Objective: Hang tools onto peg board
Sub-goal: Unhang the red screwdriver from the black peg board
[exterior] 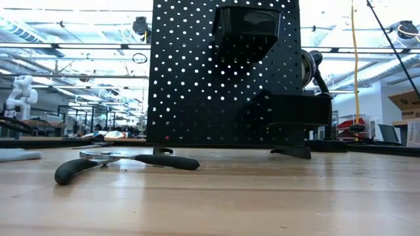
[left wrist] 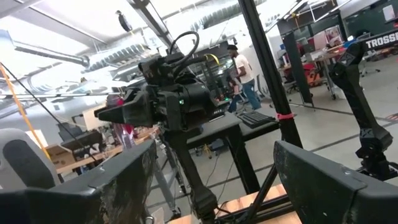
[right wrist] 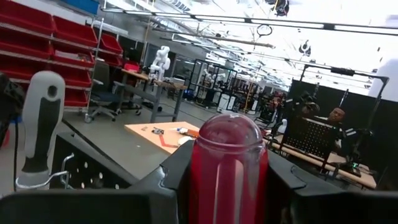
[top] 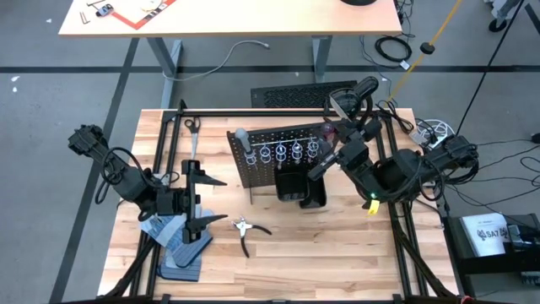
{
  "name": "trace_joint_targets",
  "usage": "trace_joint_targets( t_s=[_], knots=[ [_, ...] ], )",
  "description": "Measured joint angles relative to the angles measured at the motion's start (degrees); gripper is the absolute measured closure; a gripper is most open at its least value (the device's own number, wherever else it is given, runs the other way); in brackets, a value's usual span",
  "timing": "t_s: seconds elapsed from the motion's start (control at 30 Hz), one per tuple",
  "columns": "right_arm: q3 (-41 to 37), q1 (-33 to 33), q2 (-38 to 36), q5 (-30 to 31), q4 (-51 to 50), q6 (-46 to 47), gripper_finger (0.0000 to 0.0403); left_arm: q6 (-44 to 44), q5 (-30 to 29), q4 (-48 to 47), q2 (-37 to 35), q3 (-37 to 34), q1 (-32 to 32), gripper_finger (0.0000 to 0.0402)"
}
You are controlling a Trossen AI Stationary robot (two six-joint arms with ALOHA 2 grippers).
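Right hand (top: 327, 145) sits at the right end of the peg board (top: 253, 160), its fingers pinching the red-handled screwdriver (right wrist: 227, 163); in its wrist view the red handle stands upright between the two dark fingers. Beyond that hand, at the board's far left end, the grey-handled screwdriver (right wrist: 38, 127) already hangs upright in a silver ring. Just beside the hand, along the board's top, runs the row of silver rings (top: 287, 152), and below them hangs the black bin (top: 299, 187).

Left hand (top: 198, 196) hovers well apart from the board, over the blue-grey gloves (top: 181, 245) on the wooden table (top: 337, 253), its fingers spread wide with nothing between them. Near that hand, toward the board, the black-and-silver pliers (top: 246, 228) lie flat on the table. Behind it, close to the table's rear edge, a pair of scissors lies flat.
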Motion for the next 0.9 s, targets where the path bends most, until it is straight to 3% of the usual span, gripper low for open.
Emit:
trace_joint_targets(
  t_s=[0.33, 0.9],
  knots=[
    [0.1, 0.0, 0.0, -1.6, 6.7, -5.7, 0.029, 0.0, 0.0, -1.5, 0.1, 0.0, 0.0, 0.0068],
    [4.9, 0.1, 0.0, -2.1, 6.2, -8.4, 0.0289, 0.0, 0.0, -1.5, 0.1, 0.0, 0.0, 0.0068]
  ],
)
